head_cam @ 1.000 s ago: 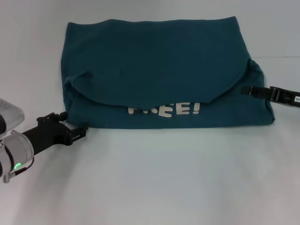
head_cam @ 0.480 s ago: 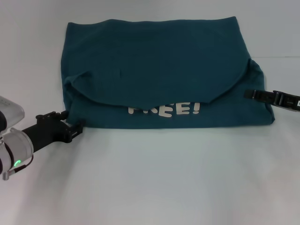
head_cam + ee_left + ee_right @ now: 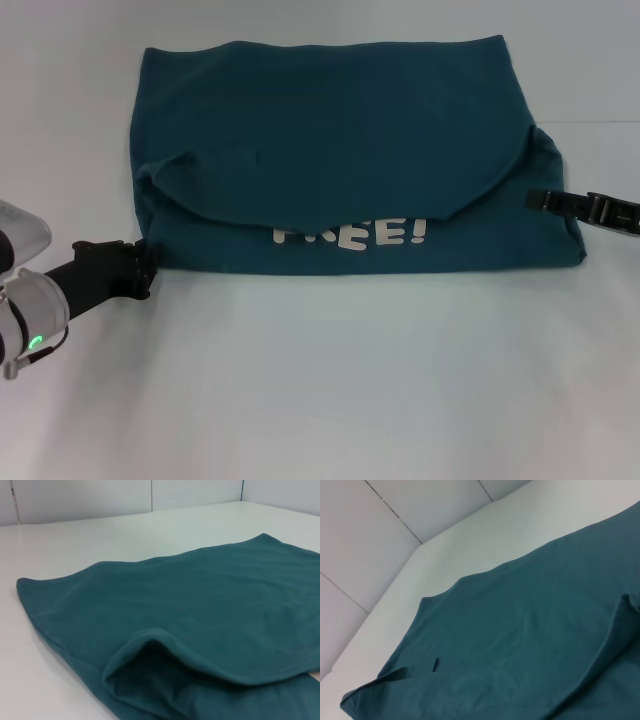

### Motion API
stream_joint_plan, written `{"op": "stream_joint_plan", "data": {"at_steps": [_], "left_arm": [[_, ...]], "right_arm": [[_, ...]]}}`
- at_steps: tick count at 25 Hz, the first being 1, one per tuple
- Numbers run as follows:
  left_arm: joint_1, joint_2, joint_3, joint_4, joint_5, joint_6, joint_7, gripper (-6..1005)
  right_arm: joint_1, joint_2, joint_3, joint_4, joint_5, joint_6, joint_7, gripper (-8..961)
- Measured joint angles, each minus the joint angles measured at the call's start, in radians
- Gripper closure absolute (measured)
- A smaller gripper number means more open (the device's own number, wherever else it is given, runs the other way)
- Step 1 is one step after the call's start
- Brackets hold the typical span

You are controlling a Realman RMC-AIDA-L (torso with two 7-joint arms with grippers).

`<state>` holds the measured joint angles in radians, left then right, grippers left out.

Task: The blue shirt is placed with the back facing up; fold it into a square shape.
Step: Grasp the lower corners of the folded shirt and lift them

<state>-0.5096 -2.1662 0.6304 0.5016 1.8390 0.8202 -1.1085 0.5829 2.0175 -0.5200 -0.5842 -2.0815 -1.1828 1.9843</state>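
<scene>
The blue shirt (image 3: 330, 150) lies folded on the white table, wider than it is deep. An upper layer is folded toward me and ends in a curved hem. Below that hem, white lettering (image 3: 350, 235) reading "FREE!" is partly covered. My left gripper (image 3: 146, 268) is closing on the shirt's near left corner. My right gripper (image 3: 534, 199) hovers at the shirt's right edge, at the folded bulge. The left wrist view shows the shirt (image 3: 200, 605) close up with the fold's open pocket. In the right wrist view, the shirt (image 3: 520, 630) spreads away from the camera.
The white table (image 3: 320, 380) stretches in front of the shirt and on both sides of it. A white wall panel (image 3: 365, 535) rises behind the table's far edge.
My left gripper has closed further by the shirt's near left corner. My right gripper has barely moved at the shirt's right edge. The shirt has not moved.
</scene>
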Motion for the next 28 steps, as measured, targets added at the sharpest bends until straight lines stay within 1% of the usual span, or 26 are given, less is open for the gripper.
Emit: {"op": "stream_joint_plan", "data": {"at_steps": [2,7,13,16,18,21,28], "left_arm": [[0.0,0.0,0.0,0.004,0.0,0.002,-0.002,853],[0.002,0.0,0.0,0.005,0.0,0.008,-0.011,982],[0.005,0.0,0.0,0.006,0.0,0.015,-0.016,982],[0.005,0.0,0.0,0.008,0.0,0.023,-0.025,982],[0.005,0.0,0.0,0.008,-0.003,0.035,-0.025,982],[0.005,0.0,0.0,0.008,-0.006,0.047,-0.028,982],[0.001,0.001,0.0,0.019,-0.004,0.054,-0.041,982]], "right_arm": [[0.0,-0.001,-0.002,0.001,0.0,0.009,0.0,263],[0.002,0.0,-0.012,0.003,-0.025,0.049,0.007,263],[0.008,0.004,-0.021,0.006,-0.067,0.117,0.023,265],[0.01,0.005,-0.05,0.012,-0.081,0.158,0.044,267],[0.011,0.01,-0.07,0.016,-0.083,0.178,0.048,269],[0.009,0.016,-0.078,0.017,-0.083,0.185,0.049,270],[-0.009,0.017,-0.071,0.026,-0.084,0.188,0.048,306]]}}
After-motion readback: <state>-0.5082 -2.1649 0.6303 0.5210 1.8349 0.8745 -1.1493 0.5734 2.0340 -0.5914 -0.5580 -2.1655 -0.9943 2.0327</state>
